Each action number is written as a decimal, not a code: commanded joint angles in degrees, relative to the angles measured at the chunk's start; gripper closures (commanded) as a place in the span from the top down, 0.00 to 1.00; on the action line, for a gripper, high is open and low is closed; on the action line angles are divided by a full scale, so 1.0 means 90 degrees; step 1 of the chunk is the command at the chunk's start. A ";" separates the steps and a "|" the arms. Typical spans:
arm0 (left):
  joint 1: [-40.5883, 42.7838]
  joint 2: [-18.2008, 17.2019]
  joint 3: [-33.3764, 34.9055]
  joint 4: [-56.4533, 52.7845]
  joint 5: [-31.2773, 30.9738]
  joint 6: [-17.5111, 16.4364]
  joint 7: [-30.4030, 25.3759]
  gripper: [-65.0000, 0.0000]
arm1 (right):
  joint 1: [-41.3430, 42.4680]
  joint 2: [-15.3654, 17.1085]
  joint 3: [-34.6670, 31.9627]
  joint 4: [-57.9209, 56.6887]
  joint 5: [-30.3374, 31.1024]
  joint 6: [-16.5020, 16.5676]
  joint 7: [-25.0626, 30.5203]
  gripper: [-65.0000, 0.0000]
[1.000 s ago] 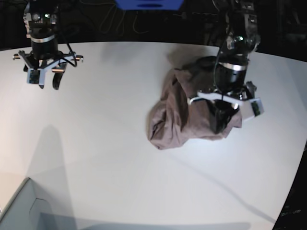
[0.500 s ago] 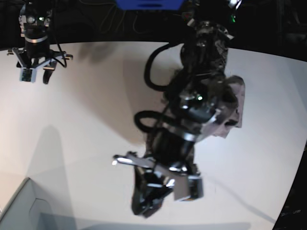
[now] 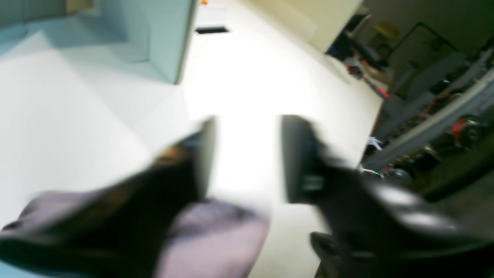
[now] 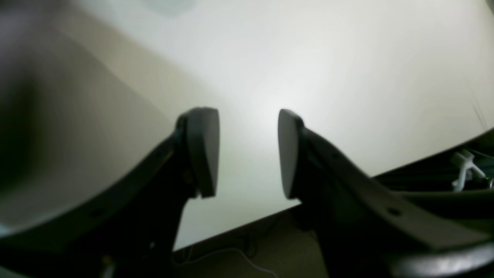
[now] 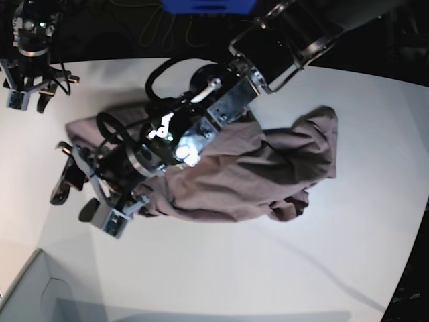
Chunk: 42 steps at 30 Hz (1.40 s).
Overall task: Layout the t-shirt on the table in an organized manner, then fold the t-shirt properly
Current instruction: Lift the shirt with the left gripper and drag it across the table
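Observation:
The mauve t-shirt (image 5: 255,168) lies spread and wrinkled across the middle of the white table (image 5: 268,268), from the far left to the right. My left arm reaches over it to its left end. My left gripper (image 5: 72,203) is just past that end, and the blurred left wrist view shows my left gripper (image 3: 247,127) with jaws apart, bare table between them and the shirt (image 3: 216,239) lying under the fingers. My right gripper (image 5: 27,102) hovers at the far left corner. In the right wrist view my right gripper (image 4: 249,127) is open and empty above the table (image 4: 347,77).
A grey box corner (image 5: 27,295) sits at the front left and also shows in the left wrist view (image 3: 166,34). A blue object (image 5: 208,5) lies beyond the far edge. The table's edge curves at the right (image 5: 419,221).
My left arm has swept from the right side across to the left, and the shirt went from a bunched heap to a long spread. My right arm has drawn back toward the far left corner.

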 commanded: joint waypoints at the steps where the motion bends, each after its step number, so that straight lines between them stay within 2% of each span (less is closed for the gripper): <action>1: -0.0012 0.0055 -0.0077 0.0175 -0.0131 -0.0079 -0.0183 0.66 | -0.0039 -0.0022 0.0003 0.0109 0.0002 0.0011 0.0162 0.40; 3: 0.0174 -0.0238 -0.0262 0.0370 -0.0306 -0.0079 -0.0183 0.82 | -0.0039 -0.0022 0.0003 0.0109 0.0002 0.0011 0.0064 0.40; 5: 0.0428 -0.0590 -0.0614 0.0673 -0.0492 -0.0089 -0.0183 0.90 | 0.0030 -0.0090 0.0003 0.0109 0.0002 0.0011 -0.0112 0.40; 9: 0.1258 -0.1498 -0.1630 0.1425 -0.0961 -0.0089 -0.0183 0.92 | 0.0147 -0.0149 -0.0124 0.0109 0.0002 0.0011 -0.0161 0.40; 12: 0.2225 -0.2250 -0.2675 0.1874 -0.1342 -0.0089 -0.0183 0.92 | 0.0147 -0.0110 -0.0505 0.0128 0.0002 0.0011 -0.0151 0.39; 16: 0.3553 -0.2700 -0.4189 0.2001 -0.1947 -0.0089 -0.0183 0.93 | 0.0157 0.0047 -0.1082 0.0148 0.0002 0.0011 -0.0131 0.39; 21: 0.4774 -0.2709 -0.5703 0.1962 -0.2240 -0.0098 -0.0164 0.93 | 0.0235 0.0262 -0.1912 0.0138 0.0002 0.0011 -0.0131 0.39; 25: 0.5097 -0.2700 -0.6270 0.1474 -0.2240 -0.0098 -0.0135 0.92 | 0.0284 0.0262 -0.2322 0.0031 0.0002 0.0011 -0.0141 0.39; 30: 0.5068 -0.2709 -0.6309 0.0546 -0.2240 -0.0108 -0.0154 0.92 | 0.0411 0.0262 -0.2732 -0.0311 0.0002 0.0011 -0.0141 0.39; 37: 0.4608 -0.2534 -0.6182 -0.0021 -0.2231 -0.0108 -0.0105 0.92 | 0.0508 0.0262 -0.2772 -0.0790 0.0002 0.0011 -0.0131 0.40; 42: 0.4335 -0.2514 -0.5635 -0.0089 -0.2231 -0.0108 -0.0105 0.92 | 0.0528 0.0262 -0.2772 -0.1161 0.0002 0.0011 -0.0131 0.40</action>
